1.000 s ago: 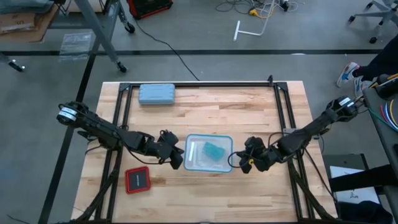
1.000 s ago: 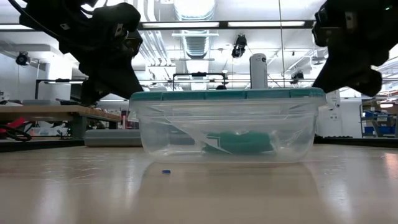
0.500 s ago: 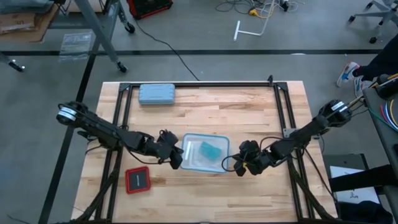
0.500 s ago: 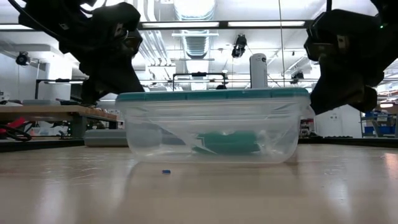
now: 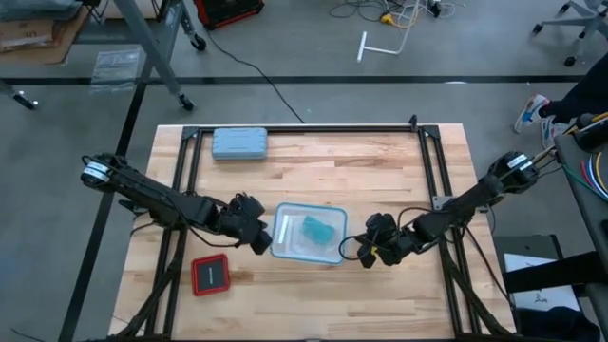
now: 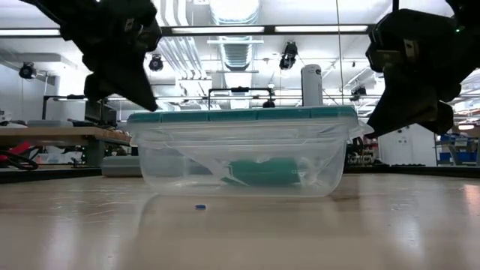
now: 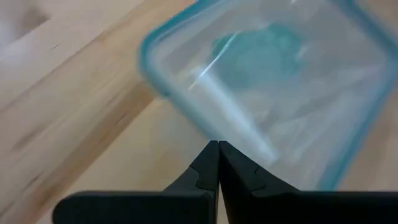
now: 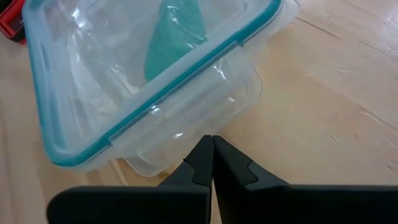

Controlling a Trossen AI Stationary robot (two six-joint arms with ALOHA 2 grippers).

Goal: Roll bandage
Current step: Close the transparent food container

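The teal-green bandage (image 5: 316, 228) lies as a loose bundle on the floor of a clear box with a teal-rimmed lid (image 5: 309, 208), which stands mid-table. The low view shows the bandage (image 6: 262, 171) through the box wall. My left gripper (image 5: 261, 237) is shut at the box's left end, up at lid height (image 6: 240, 115). My right gripper (image 5: 364, 251) is shut by the box's right end, its tips next to the side flap (image 8: 205, 118). My left gripper has its shut tips (image 7: 217, 146) over the lid's left edge. The blurred wrist view does not let me tell whether they touch it. My right gripper has its shut tips (image 8: 211, 142) close to the box's right side flap; I cannot tell whether they touch it.
A grey-blue hard case (image 5: 239, 143) lies at the far left of the table. A red-and-black square thing (image 5: 210, 275) lies near the front left. A small blue speck (image 6: 199, 206) sits in front of the box. Black frame rails (image 5: 304, 130) border the work area.
The box with the bandage inside has slid along the table toward its left edge. My right gripper went left behind it, then stayed still for the last half second. My left gripper has drawn back toward the left edge and risen a little.
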